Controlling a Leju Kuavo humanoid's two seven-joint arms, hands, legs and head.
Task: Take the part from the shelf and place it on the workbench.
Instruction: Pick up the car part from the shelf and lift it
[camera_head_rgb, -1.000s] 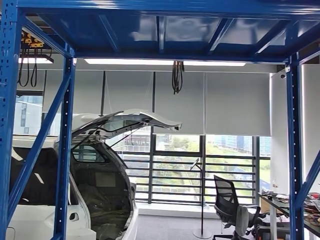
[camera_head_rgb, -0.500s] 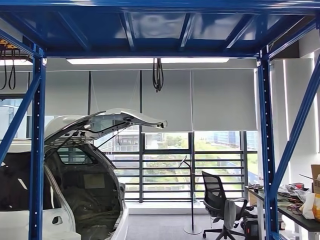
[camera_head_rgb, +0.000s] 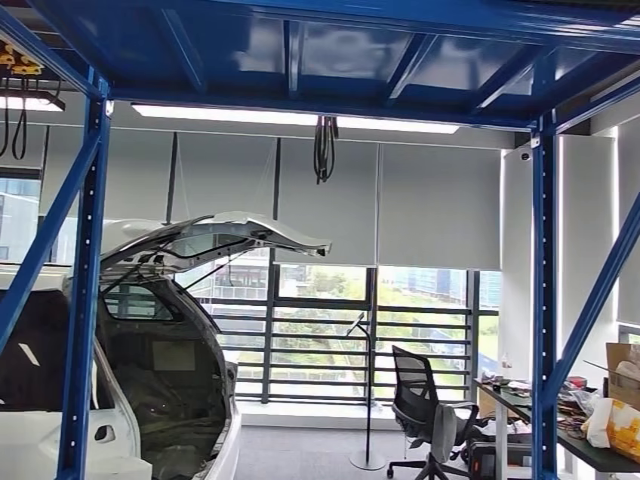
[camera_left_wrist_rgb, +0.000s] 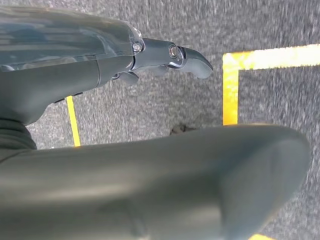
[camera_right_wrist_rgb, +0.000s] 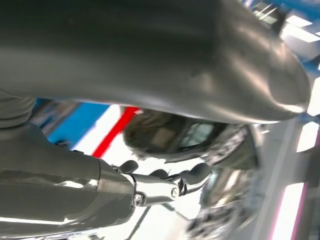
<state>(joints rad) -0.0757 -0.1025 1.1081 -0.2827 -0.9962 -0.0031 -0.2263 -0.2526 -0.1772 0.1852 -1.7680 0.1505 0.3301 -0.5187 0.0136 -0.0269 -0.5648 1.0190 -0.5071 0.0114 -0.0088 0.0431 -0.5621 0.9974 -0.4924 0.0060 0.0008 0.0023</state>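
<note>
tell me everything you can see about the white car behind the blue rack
The white car stands left of centre in the head view, behind a blue rack upright that crosses its side. Its rear faces the room with the tailgate raised high, roughly level, glass panel visible in it. The open boot looks dark and stripped, with a pale rectangular patch inside. A door handle shows on the glossy flank. Its wheels and underside are cut off by the frame edge.
</note>
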